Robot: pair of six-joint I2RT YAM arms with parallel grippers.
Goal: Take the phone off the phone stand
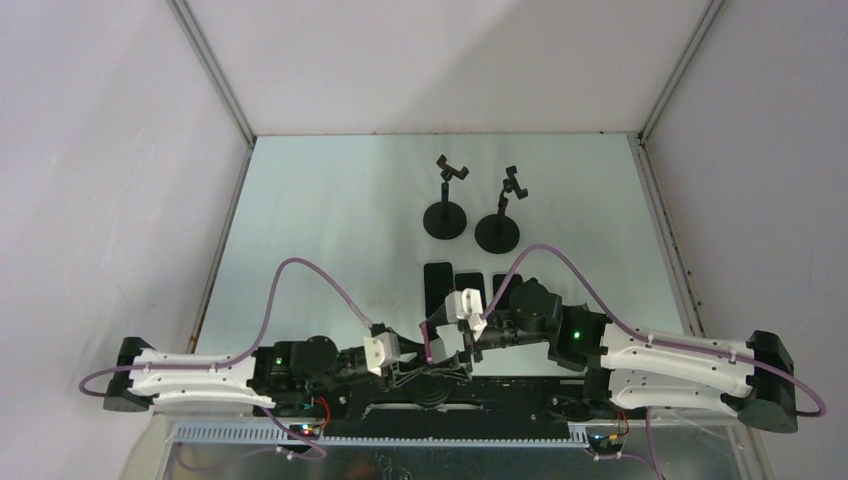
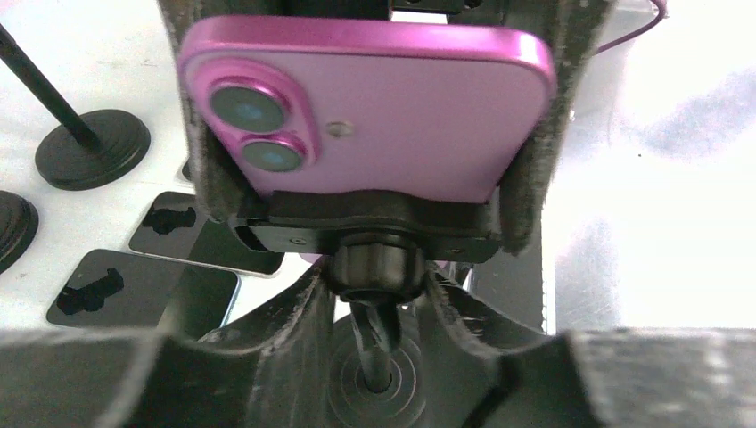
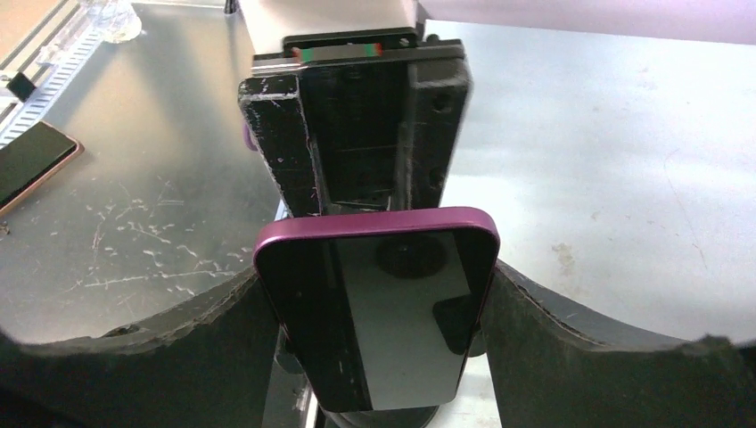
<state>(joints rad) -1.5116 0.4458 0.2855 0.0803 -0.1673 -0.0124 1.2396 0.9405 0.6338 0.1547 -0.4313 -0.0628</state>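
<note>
A pink phone sits in the clamp of a black phone stand, its back and two lenses facing the left wrist camera. My left gripper is around the stand's neck just under the clamp, above the round base. In the right wrist view the phone's dark screen sits between my right gripper fingers, which press on both long edges. Those fingers flank the phone in the left wrist view. In the top view both grippers meet near the front edge and hide most of the phone.
Two empty black stands stand at the back middle. Three phones lie flat side by side just behind the grippers. Another phone lies at the left in the right wrist view. Metal side rails border the table.
</note>
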